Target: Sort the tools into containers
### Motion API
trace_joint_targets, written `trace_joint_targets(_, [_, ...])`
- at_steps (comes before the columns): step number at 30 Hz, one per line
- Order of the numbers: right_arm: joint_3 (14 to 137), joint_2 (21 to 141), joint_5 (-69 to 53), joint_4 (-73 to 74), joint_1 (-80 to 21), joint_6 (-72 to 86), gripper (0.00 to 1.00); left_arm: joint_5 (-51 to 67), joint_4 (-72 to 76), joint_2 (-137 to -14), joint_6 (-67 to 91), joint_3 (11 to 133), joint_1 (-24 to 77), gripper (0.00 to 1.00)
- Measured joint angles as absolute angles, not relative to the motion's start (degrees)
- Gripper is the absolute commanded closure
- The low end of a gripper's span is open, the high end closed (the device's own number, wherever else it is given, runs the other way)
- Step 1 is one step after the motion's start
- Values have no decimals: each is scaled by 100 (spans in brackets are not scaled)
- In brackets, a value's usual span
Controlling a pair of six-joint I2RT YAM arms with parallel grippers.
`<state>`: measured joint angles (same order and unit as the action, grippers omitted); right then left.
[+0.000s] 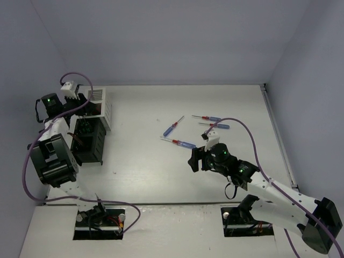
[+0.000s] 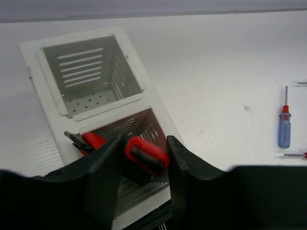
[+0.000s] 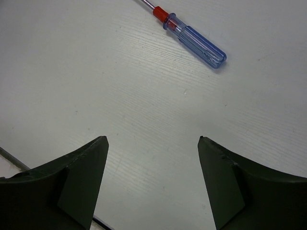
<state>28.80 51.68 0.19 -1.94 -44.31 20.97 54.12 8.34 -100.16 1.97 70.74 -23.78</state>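
The left end effector (image 2: 143, 143) straddles red pliers (image 2: 144, 154) over a white bin (image 2: 120, 128), grip impossible to tell, while the right end effector (image 3: 152, 139) hangs spread near a blue screwdriver (image 3: 194, 40).

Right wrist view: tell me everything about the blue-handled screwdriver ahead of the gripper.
The screwdriver with the clear blue plastic handle has a red collar and a thin metal shaft that runs off the top edge of the right wrist view. It lies flat on the white table, handle toward lower right, shaft toward upper left. It sits ahead of the open right gripper, apart from its fingers; only the table touches it.
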Motion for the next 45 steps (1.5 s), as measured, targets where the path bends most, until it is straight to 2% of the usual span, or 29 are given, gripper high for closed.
trace_joint_targets(4, [2880, 5228, 19, -196, -4431, 2091, 27, 5235, 1080, -9678, 249, 6690, -2471, 41])
trace_joint_targets(6, [2880, 5240, 19, -193, -4431, 2091, 27, 5058, 1157, -9391, 327, 6612, -2475, 29])
trace_joint_targets(8, [2880, 5239, 19, -196, -4431, 2088, 27, 4847, 1234, -9024, 450, 6597, -2475, 22])
trace_joint_targets(10, [2880, 5238, 19, -194, -4431, 2080, 27, 4580, 1340, -8635, 656, 6619, -2472, 19])
trace_joint_targets(16, [2975, 5385, 63, -193, -4431, 2053, 29, 3704, 1462, -7662, 1800, 6956, -2449, 18])
trace_joint_targets(19, [3237, 5868, 97, -198, -4431, 2004, 30, 3440, 960, -7376, 2252, 7264, -2304, 17])
trace_joint_targets(25, [3932, 7110, 98, -160, -4377, 1578, 31, 2788, -717, -6870, 2029, 7565, -873, 15])
trace_joint_targets(30, [4704, 8061, -158, -66, -4011, 980, 31, 2517, -1725, -6307, 2145, 7146, -33, 15])
trace_joint_targets(36, [5556, 9119, -505, -61, -3574, 317, 32, 1766, -2219, -5798, 2556, 6305, 1012, 15])
trace_joint_targets(38, [5769, 9458, -591, -46, -3522, 119, 34, 1588, -2322, -5716, 2766, 6015, 1305, 15])
trace_joint_targets(45, [6129, 10481, -800, -13, -3528, -311, 53, 1165, -2381, -5561, 3354, 5119, 1683, 15])
